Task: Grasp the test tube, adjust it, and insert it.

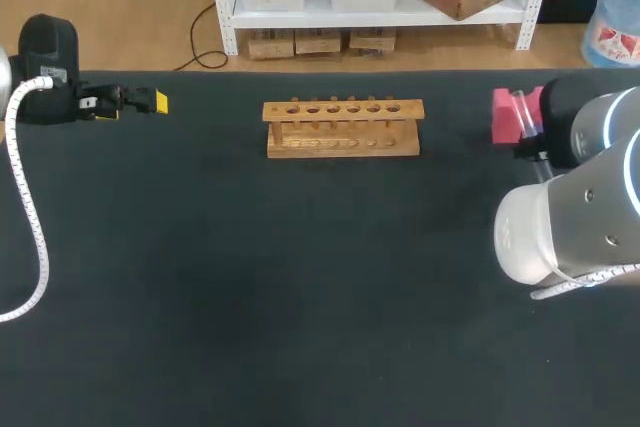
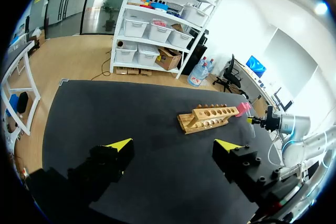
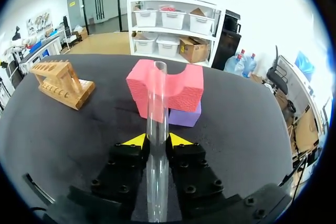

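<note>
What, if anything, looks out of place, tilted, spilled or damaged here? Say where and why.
Nothing stands out. The wooden rack stands level, holes empty; the test tube is whole, clamped in the right claw; the pink foam block sits ahead of it; the left claw is open and empty.

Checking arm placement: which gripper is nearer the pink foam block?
Right. The right gripper, shut on a clear glass test tube, sits just before the pink foam block; the left gripper is open, far to the left of the wooden rack.
</note>
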`<state>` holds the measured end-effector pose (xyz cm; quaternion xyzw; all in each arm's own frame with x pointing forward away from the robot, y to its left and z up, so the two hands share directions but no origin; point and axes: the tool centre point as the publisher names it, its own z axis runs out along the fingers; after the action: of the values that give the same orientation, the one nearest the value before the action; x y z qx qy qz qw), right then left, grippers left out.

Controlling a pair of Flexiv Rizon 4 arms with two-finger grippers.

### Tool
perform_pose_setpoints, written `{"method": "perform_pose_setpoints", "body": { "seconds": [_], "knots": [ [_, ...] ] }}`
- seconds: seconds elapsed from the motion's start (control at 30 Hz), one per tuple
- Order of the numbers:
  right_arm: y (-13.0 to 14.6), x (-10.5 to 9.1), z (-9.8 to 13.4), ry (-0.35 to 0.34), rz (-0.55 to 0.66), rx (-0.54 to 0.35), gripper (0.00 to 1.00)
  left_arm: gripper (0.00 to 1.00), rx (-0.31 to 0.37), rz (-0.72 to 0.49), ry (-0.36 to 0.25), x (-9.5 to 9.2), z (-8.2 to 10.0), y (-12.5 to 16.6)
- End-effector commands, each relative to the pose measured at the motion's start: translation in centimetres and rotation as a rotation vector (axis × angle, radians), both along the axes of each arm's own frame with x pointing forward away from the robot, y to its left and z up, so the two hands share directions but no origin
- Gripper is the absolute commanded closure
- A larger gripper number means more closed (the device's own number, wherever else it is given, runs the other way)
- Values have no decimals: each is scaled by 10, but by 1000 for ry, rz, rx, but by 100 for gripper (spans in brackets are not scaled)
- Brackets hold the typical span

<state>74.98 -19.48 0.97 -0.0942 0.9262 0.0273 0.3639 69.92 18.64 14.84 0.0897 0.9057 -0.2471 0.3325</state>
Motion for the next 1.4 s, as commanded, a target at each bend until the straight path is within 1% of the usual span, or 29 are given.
{"method": "perform_pose_setpoints", "body": {
  "seconds": [0.03,0.37,0.63,1.03,1.4],
  "knots": [
    [-1,-1,2,1,-12,0,100,0,7,4,5,0,1,-1],
    [-4,-1,5,-3,-44,5,100,0,7,4,5,0,1,-1],
    [-4,-4,15,-16,-57,23,100,0,7,4,5,0,1,-1],
    [-6,-16,48,-43,-83,73,100,0,7,4,5,0,1,-1],
    [8,-36,69,-37,-78,116,100,0,7,4,5,0,1,-1]
  ]
}}
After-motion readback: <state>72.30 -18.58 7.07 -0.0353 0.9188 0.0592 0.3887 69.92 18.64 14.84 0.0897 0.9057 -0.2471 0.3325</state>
